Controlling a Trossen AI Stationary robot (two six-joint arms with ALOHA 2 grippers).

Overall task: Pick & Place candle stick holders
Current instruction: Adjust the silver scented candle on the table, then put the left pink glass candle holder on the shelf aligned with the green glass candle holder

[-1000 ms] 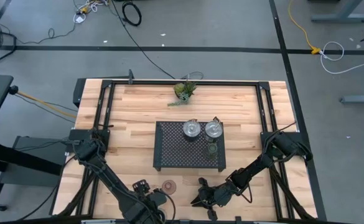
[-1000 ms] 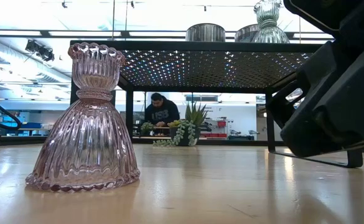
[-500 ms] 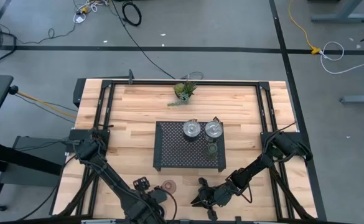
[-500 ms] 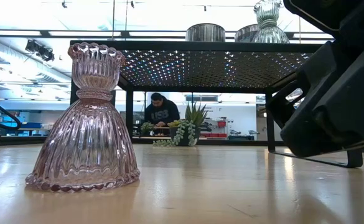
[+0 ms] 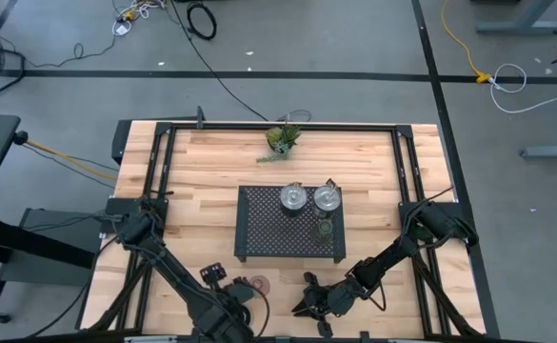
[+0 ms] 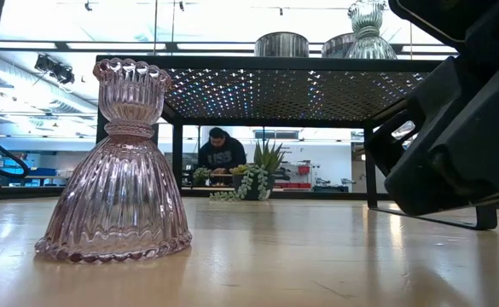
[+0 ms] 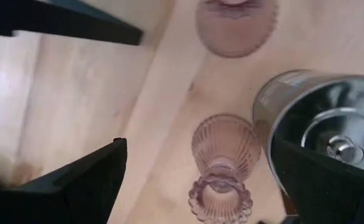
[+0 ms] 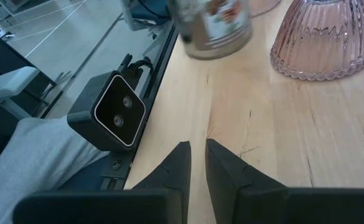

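Spanning a grey concrete floor strung with cables, the butcher-block table carries a black perforated rack at its centre and a leafy plant sprig near the far edge. Three candle stick holders stand on the rack's right side: two shiny silver holders side by side, with an olive-green holder just in front of them. On the bare wood near the table's front edge stands a ribbed pink glass holder, upright on its flared base; from above it shows as a small round disc beside the left arm. The left wrist view shows a second pink holder and a silver holder below that arm, at rest on the wood. The left gripper hovers over this cluster with its fingers spread wide and nothing between them. The right gripper waits low at the front edge, its fingers nearly together and holding nothing. Open wood lies to the left of the rack and behind it. Beyond the table, under the rack, a person stands in a lit workshop.
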